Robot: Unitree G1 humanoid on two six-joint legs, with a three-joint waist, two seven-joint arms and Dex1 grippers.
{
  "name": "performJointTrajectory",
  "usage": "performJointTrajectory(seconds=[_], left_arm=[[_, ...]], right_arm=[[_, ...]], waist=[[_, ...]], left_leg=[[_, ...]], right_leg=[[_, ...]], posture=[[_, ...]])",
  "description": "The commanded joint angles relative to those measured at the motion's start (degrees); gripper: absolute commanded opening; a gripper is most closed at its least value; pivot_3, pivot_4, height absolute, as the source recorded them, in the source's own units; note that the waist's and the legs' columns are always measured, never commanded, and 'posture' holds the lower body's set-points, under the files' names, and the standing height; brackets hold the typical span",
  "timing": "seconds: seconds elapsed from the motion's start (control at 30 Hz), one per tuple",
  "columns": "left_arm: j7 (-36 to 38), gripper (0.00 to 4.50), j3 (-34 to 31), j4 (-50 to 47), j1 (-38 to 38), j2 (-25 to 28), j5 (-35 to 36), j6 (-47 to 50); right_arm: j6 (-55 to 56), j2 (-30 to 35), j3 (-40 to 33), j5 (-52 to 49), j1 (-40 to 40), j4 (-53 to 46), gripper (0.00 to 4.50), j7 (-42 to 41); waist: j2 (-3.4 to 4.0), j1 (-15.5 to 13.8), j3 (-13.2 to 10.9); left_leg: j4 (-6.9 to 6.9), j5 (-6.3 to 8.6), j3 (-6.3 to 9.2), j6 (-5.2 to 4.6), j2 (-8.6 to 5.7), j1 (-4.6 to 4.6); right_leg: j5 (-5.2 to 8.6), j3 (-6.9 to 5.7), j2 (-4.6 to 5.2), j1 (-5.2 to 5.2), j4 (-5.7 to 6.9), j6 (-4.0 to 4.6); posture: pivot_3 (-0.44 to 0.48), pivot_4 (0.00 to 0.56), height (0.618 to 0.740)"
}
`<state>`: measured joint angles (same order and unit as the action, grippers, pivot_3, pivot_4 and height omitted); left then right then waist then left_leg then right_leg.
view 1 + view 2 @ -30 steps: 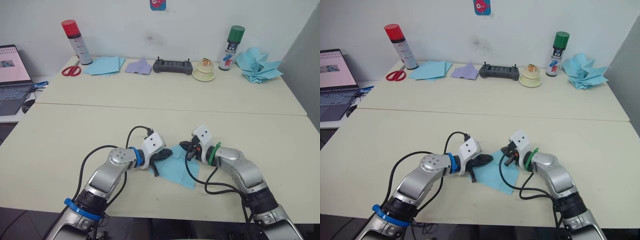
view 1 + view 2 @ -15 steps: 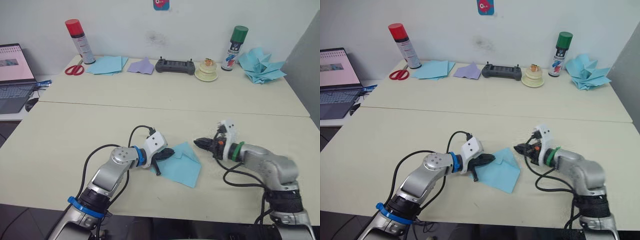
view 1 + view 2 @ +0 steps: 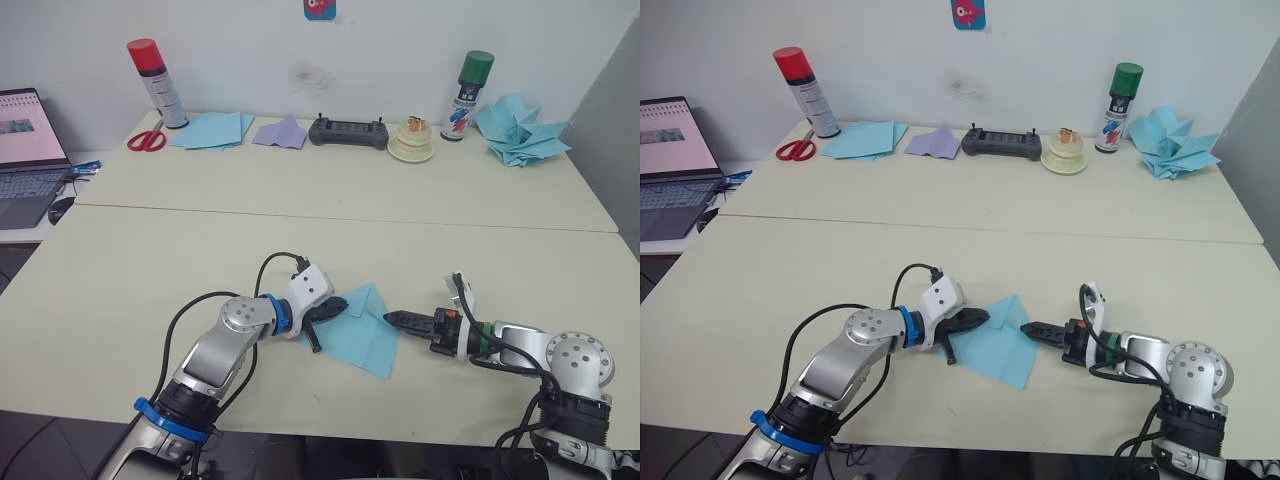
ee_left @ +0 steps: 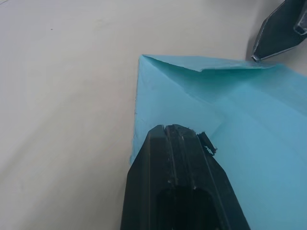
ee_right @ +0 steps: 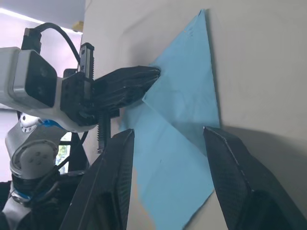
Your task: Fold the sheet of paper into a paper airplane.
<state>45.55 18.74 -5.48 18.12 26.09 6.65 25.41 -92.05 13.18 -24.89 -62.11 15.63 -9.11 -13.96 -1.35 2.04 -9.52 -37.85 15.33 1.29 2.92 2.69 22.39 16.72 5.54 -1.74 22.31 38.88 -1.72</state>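
Left gripper (image 3: 334,306) jaws closed, pressing down on the paper (image 3: 362,334); right gripper (image 3: 392,319) jaws spread apart, holding nothing, just beside it.

The cream table (image 3: 130,280) carries the sheet of paper (image 3: 365,335).

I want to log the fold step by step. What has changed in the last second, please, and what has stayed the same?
The right pincer let go of the sheet of paper, drew back off it toward the robot's right, and now lies low on the table, open, pointing at the sheet's right edge. The folded corner remains down. The left pincer stayed pressed on the sheet's left part, and the sheet did not shift.
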Motion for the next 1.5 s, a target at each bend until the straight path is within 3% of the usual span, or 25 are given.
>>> performJointTrajectory(seconds=[0.03,0.27,0.53,0.67,0.8,0.93,1.27,1.5], left_arm=[[-0.14,0.00,1.46,1.11,-1.80,0.72,-1.72,0.94],[0.25,0.00,1.64,1.62,-1.48,0.88,-2.19,0.33],[0.19,0.00,1.89,2.20,-0.74,0.53,-2.38,0.15],[0.21,0.00,1.66,2.60,-0.58,0.81,-2.50,-0.06],[0.11,0.00,1.76,2.66,-0.88,1.12,-2.78,-0.17],[-0.03,0.00,1.84,2.65,-0.83,1.03,-2.86,-0.11],[-0.04,0.00,1.85,2.50,-0.97,0.91,-2.73,0.01],[1.80,0.00,1.58,1.21,-0.55,0.17,-0.63,-0.02]], right_arm=[[-0.45,1.69,-2.53,-4.71,-0.15,0.82,2.33,4.30],[-0.45,5.15,-3.40,-13.75,-1.21,2.21,2.33,10.66],[4.40,-1.68,-1.48,-22.80,-1.99,2.65,2.33,22.81],[8.95,-1.27,0.61,-28.75,-3.29,3.13,2.33,27.80],[13.60,1.14,4.27,-35.54,-4.69,3.01,1.45,30.90],[18.28,3.79,8.54,-40.67,-5.28,2.50,0.01,33.43],[26.55,9.60,16.82,-47.46,-5.56,0.69,0.01,34.28],[28.35,12.13,20.46,-46.11,-4.78,0.79,0.01,31.61]], waist=[[0.00,0.03,0.00],[0.00,0.31,0.00],[0.02,0.51,0.00],[0.04,0.49,-0.02],[0.05,0.52,-0.02],[0.06,0.59,-0.02],[0.06,0.60,-0.03],[0.06,0.60,-0.03]], left_leg=[[0.00,0.00,0.00,0.00,0.00,0.02],[0.02,0.00,0.00,0.00,0.00,0.06],[0.02,0.00,0.02,0.00,0.00,0.10],[0.02,0.00,0.04,0.00,-0.02,0.20],[0.02,0.00,0.03,0.00,-0.04,0.28],[0.03,0.00,0.07,-0.01,-0.02,0.28],[0.03,0.00,0.09,-0.01,-0.02,0.32],[0.03,0.00,0.08,-0.01,-0.01,0.34]], right_leg=[[0.00,0.00,0.00,0.00,-0.01,-0.01],[0.01,0.00,0.00,0.02,-0.04,-0.02],[0.03,0.02,0.00,0.03,-0.06,-0.04],[0.06,0.04,0.00,0.04,-0.17,-0.09],[0.07,0.11,0.00,0.04,-0.26,-0.12],[0.07,0.08,0.00,0.04,-0.25,-0.12],[0.08,0.09,0.00,0.04,-0.29,-0.11],[0.08,0.09,0.00,0.06,-0.30,-0.11]], posture=[[0.000,0.150,0.740],[0.000,0.150,0.740],[0.000,0.150,0.740],[0.000,0.150,0.740],[0.000,0.150,0.740],[0.000,0.150,0.740],[0.000,0.150,0.740],[0.000,0.150,0.740]])
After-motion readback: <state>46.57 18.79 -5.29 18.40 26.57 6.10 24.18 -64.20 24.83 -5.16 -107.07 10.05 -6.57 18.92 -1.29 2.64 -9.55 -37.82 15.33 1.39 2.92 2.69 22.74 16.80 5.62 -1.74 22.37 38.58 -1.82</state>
